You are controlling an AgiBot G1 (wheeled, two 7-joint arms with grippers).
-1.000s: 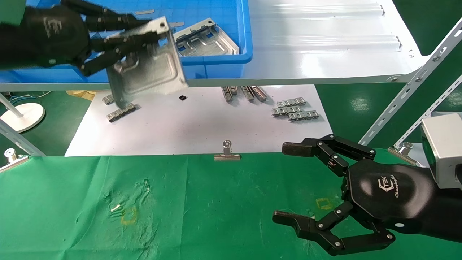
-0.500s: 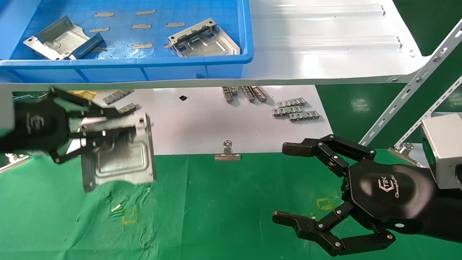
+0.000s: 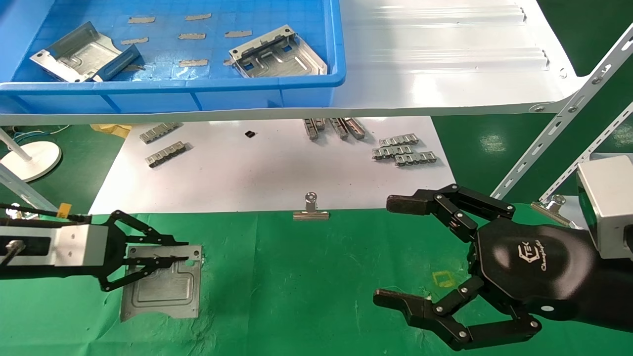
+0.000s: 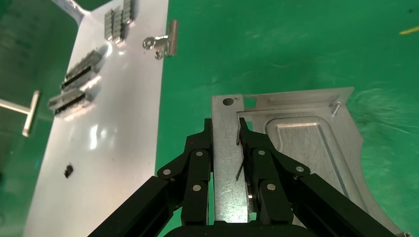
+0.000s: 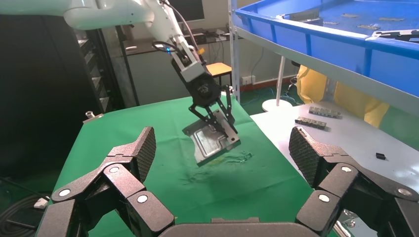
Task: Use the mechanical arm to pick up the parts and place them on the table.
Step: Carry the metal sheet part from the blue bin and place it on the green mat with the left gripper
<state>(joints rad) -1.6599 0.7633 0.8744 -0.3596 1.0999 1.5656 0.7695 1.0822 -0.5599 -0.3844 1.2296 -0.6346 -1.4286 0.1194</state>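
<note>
My left gripper [image 3: 186, 250] is shut on the raised flange of a silver part [image 3: 163, 291] and holds it tilted, low over the green table [image 3: 296, 277] at the front left. In the left wrist view my fingers [image 4: 200, 153] clamp the flange and the part [image 4: 301, 143] stretches out over the cloth. The right wrist view shows the part [image 5: 210, 143] a little above the cloth, with its shadow below. Two more parts [image 3: 81, 52] [image 3: 277, 52] lie in the blue bin [image 3: 198, 86]. My right gripper [image 3: 390, 251] is open and empty over the table's right side.
The bin stands on a white shelf [image 3: 445, 59] overhanging a white board [image 3: 272, 173]. Small toothed strips [image 3: 403, 151] [image 3: 165, 153] lie on the board. A binder clip [image 3: 310, 211] holds the cloth's far edge. Slanted metal struts [image 3: 559, 128] stand at the right.
My left gripper has carried the part from in front of the bin down and toward me, to just above the green cloth at front left. The right arm has not moved.
</note>
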